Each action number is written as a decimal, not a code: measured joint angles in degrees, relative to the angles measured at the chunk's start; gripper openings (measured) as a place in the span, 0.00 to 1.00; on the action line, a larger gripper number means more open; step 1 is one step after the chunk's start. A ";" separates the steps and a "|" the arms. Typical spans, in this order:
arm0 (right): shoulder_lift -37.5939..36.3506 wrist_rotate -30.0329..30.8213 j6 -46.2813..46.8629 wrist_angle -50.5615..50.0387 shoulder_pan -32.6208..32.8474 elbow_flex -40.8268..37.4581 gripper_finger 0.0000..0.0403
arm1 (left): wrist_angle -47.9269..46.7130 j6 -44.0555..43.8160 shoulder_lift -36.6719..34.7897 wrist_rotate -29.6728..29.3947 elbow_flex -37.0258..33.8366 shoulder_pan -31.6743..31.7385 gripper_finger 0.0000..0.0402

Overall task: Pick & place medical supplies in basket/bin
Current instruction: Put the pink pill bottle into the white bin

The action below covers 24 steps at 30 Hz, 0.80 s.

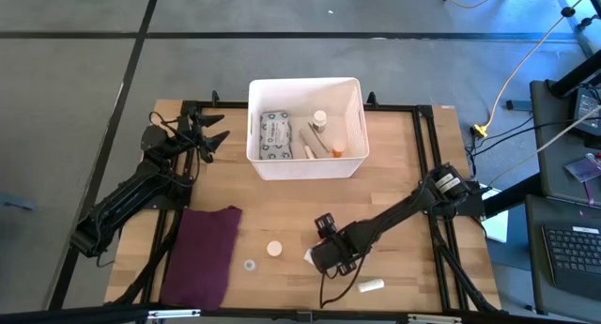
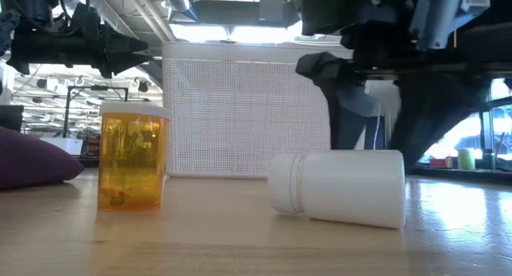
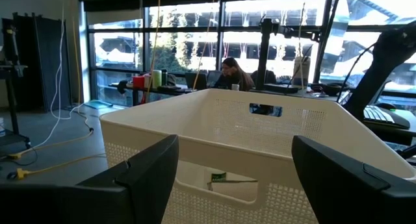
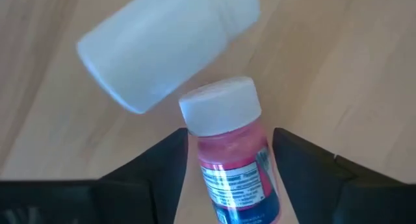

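The white bin (image 1: 352, 89) stands at the table's far middle. In it lie a grey-green packet (image 1: 275, 136) and a few small bottles (image 1: 320, 120). My right gripper (image 1: 319, 255) (image 4: 229, 149) is low over the table's near middle, part open over a pink bottle (image 4: 235, 175) with a white cap. A white bottle (image 4: 166, 45) lies on its side just past it. An amber bottle (image 1: 274, 249) (image 2: 132, 152) stands upright, a round cap (image 1: 249, 265) lies flat, and another white bottle (image 1: 369, 286) (image 2: 340, 188) lies near the near edge. My left gripper (image 1: 214, 141) (image 3: 234, 165) waits open beside the bin's left wall. My right gripper does not yet pinch the pink bottle's labelled body (image 4: 227, 185) just below its white cap (image 4: 220, 106); its parted fingers are over either side. The fingers are over the bottle, and in my wrist view the cap shows past the fingertips (image 4: 172, 156). Whether the bottle rests on the table I cannot tell.
A maroon cloth (image 1: 202, 254) lies flat at the near left. Bare wood lies between the bin and the loose items. A black frame (image 1: 427, 155) runs along the table's sides. Beyond the table a person sits at a desk (image 3: 234, 71).
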 joint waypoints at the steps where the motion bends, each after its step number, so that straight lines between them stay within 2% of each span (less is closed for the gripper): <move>1: 0.21 0.00 -0.19 0.63 -0.20 0.00 0.55 | 0.00 0.00 0.00 -0.02 0.00 0.00 0.72; 11: 2.69 -0.72 -0.96 3.39 -1.18 0.16 0.45 | 0.00 0.00 0.00 0.00 0.00 0.00 0.72; 18: 2.53 8.09 5.07 4.48 -1.36 2.14 0.43 | 0.00 0.00 0.00 0.00 0.00 0.00 0.72; 24: 0.81 14.29 17.25 0.67 -1.29 1.77 0.44 | 0.00 0.00 0.00 0.00 0.00 0.00 0.72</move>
